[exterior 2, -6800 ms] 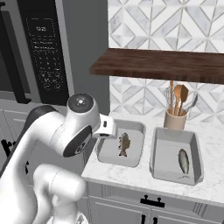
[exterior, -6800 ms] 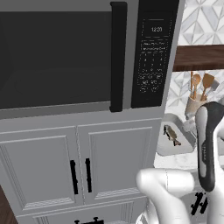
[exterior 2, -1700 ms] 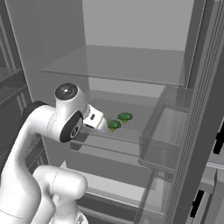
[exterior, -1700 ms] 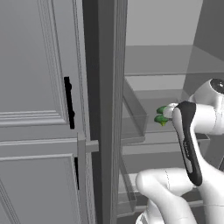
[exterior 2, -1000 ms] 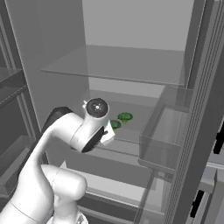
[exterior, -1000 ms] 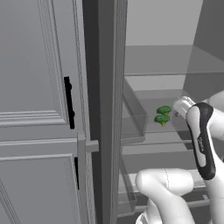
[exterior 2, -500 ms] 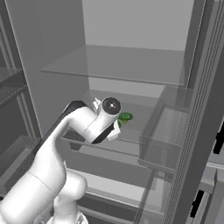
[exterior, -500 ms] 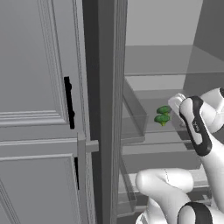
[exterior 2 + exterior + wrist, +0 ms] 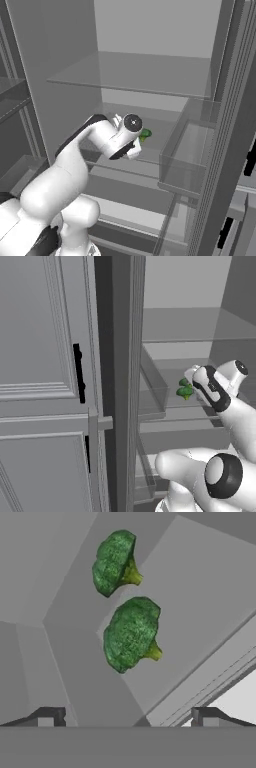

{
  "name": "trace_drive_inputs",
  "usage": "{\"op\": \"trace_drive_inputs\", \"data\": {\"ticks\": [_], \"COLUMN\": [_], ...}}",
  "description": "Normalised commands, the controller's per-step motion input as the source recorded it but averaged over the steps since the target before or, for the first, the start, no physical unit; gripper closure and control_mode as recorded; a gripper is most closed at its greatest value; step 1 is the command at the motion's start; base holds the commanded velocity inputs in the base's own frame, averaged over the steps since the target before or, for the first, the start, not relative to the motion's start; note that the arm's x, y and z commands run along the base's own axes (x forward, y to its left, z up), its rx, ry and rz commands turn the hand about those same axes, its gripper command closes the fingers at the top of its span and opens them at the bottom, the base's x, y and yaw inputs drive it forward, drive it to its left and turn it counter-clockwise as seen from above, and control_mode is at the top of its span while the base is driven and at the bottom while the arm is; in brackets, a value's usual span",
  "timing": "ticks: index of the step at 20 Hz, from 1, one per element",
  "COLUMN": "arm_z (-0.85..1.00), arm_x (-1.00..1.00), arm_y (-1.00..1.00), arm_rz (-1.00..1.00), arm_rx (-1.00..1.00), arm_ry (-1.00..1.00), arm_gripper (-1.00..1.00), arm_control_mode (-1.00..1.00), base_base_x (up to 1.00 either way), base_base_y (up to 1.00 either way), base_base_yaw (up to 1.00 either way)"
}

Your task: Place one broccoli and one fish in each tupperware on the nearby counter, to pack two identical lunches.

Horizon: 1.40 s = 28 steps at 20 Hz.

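While the gripper (image 9: 127, 717) is hovering with jaws wide and empty above two broccoli florets lying close together on the fridge shelf (image 9: 200, 612), descending off-centre risks nudging the nearer floret (image 9: 131, 633) against the farther one (image 9: 115, 562).

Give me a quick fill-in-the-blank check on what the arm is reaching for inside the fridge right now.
1. The hand view shows ____ broccoli florets, the nearer broccoli and the farther broccoli.
2. The gripper has its jaws ____, with nothing between them.
3. The florets lie on a clear ____ inside the fridge.
4. Each floret's stem is a ____ green than its head.

Missing words: two; open; shelf; paler
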Motion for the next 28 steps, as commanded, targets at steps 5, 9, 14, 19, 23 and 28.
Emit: {"op": "trace_drive_inputs", "data": {"ticks": [5, 9, 14, 19, 23, 28], "arm_z": [-0.3, -0.2, -0.32, -0.41, -0.35, -0.34], "arm_x": [0.46, 0.47, 0.29, 0.01, 0.13, 0.24], "arm_y": [-0.13, -0.22, -0.11, 0.06, 0.18, 0.26], "arm_rz": [0.0, 0.0, 0.0, 0.01, 0.0, 0.0], "arm_rx": [0.0, 0.0, 0.0, 0.0, 0.0, 0.0], "arm_ry": [0.02, 0.0, 0.0, -0.05, -0.01, 0.0], "arm_gripper": [-1.0, -1.0, -1.0, -1.0, 1.0, 1.0], "arm_control_mode": [-1.0, -1.0, -1.0, -1.0, -1.0, -1.0], "base_base_x": [0.0, 0.0, 0.0, 0.0, 0.0, 0.0], "base_base_y": [0.0, 0.0, 0.0, 0.0, 0.0, 0.0], "base_base_yaw": [0.0, 0.0, 0.0, 0.0, 0.0, 0.0]}}
